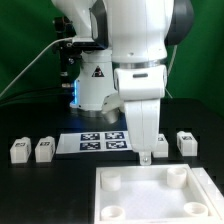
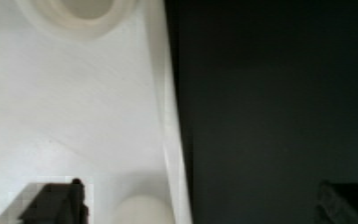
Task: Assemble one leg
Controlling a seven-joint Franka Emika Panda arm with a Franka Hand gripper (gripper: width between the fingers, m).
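Several legs stand on the black table: two [image 1: 18, 150] [image 1: 44, 149] at the exterior view's left and one [image 1: 186, 141] at its right. Another leg [image 1: 162, 147] stands right beside my gripper, partly hidden by it. My gripper [image 1: 147, 155] hangs low over the far edge of the large white plate [image 1: 135, 200]. In the wrist view the gripper [image 2: 202, 205] is open and empty. One finger [image 2: 51, 204] is over the plate [image 2: 69, 110] and the other [image 2: 354, 200] over bare table. No leg shows in the wrist view.
The marker board [image 1: 100, 141] lies behind the plate, between the legs on the exterior view's left and my gripper. The plate has round sockets at its corners [image 1: 113, 181]; one socket shows in the wrist view [image 2: 83, 10]. The robot base stands behind.
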